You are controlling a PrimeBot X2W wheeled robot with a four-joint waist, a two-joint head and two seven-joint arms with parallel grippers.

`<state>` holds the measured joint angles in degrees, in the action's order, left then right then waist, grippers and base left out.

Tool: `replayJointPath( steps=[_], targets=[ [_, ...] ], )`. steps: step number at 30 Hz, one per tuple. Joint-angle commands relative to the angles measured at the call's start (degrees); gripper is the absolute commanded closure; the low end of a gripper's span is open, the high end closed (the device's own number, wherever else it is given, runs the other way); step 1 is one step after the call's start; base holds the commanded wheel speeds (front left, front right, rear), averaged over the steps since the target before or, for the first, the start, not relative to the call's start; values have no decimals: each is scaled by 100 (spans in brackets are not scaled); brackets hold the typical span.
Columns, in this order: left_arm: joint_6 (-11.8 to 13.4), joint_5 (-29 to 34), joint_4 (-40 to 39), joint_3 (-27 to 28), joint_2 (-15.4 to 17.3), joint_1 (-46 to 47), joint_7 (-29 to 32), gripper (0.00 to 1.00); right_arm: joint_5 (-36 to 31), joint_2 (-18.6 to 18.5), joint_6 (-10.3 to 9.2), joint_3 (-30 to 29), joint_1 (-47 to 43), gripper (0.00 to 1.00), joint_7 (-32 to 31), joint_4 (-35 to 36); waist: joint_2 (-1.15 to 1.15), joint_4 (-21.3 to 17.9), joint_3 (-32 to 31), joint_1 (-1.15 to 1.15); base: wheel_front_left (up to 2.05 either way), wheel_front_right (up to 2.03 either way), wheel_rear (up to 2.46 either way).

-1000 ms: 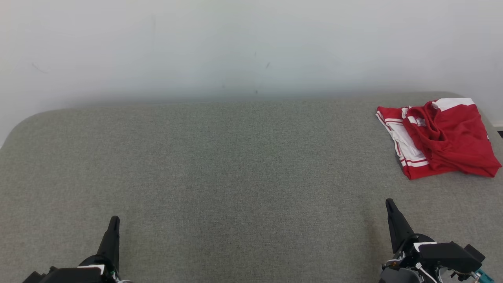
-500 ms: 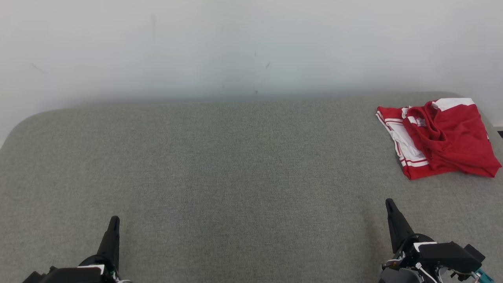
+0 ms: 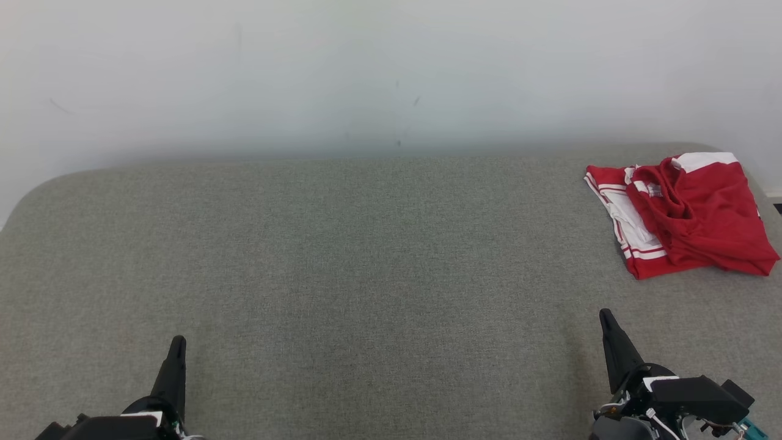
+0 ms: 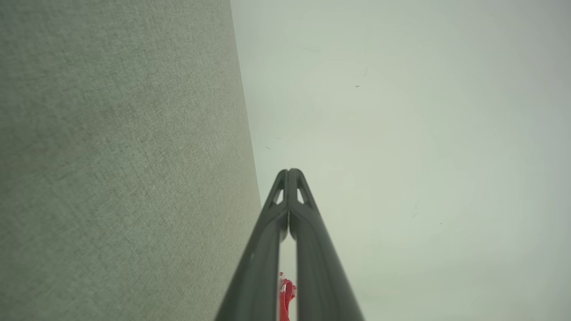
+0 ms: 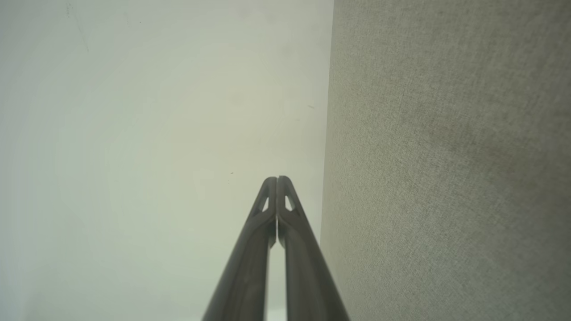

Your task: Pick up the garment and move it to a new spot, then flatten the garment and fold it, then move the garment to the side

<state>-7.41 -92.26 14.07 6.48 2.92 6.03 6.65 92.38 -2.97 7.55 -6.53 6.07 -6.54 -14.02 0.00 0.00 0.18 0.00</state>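
Left pincer [image 3: 178, 341] and right pincer [image 3: 605, 314] sit pinched shut and empty at the near edge of the grey fabric top [image 3: 366, 256]; red-and-white jersey [image 3: 690, 214] lies roughly folded, well ahead-right of the right pincer, so probably already set aside.

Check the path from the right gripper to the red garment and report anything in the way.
Nothing visible does: bare grey surface lies between the shut right gripper and the red garment.
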Motion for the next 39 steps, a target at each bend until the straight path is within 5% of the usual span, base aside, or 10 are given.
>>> replayJointPath(
  steps=[1,39],
  targets=[
    [-20,-29,6,15,-9,48,1,100,8,17,-12,-3,32,100,-17,-3,0,0,0,0,0,0,0],
    [-20,-29,5,15,-9,46,0,100,8,18,-12,-3,32,100,-17,-3,0,0,0,0,0,0,0]
  ],
)
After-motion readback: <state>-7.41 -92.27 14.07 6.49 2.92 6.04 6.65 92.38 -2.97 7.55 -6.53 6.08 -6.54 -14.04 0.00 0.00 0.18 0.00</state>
